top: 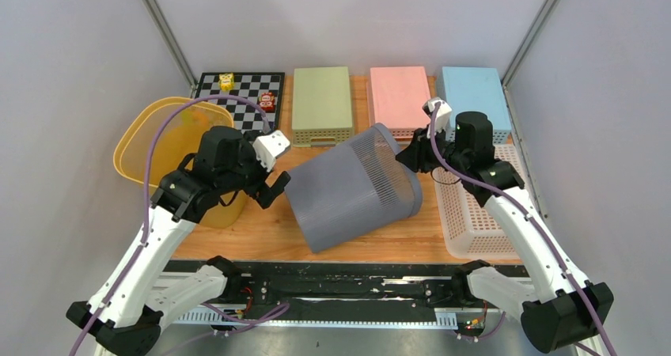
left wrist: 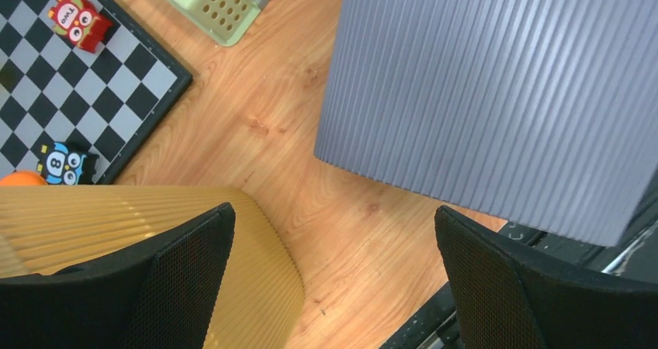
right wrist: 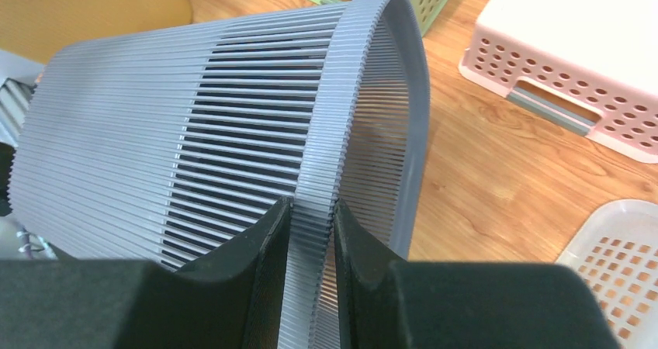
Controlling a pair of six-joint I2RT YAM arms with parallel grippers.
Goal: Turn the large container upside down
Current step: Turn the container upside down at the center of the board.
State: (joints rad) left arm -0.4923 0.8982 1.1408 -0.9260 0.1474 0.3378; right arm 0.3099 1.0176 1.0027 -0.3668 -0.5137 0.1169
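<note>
The large container (top: 352, 186) is a grey ribbed bin lying tilted on its side mid-table, with its base toward the near left and its mouth toward the far right. My right gripper (top: 407, 157) is at the upper rim. In the right wrist view the jaws (right wrist: 312, 205) pinch the slatted rim wall of the container (right wrist: 194, 132), one finger outside and one inside. My left gripper (top: 269, 180) hovers just left of the base, wide open and apart from it. The left wrist view shows the gripper (left wrist: 332, 217) empty over bare wood beside the grey wall (left wrist: 504, 93).
A yellow basket (top: 158, 142) stands at the left, under my left arm. A chessboard (top: 245, 87) with small toys lies at the back left. Green (top: 322, 103), pink (top: 399, 95) and blue (top: 473, 91) bins line the back. A white perforated basket (top: 475, 213) sits at the right.
</note>
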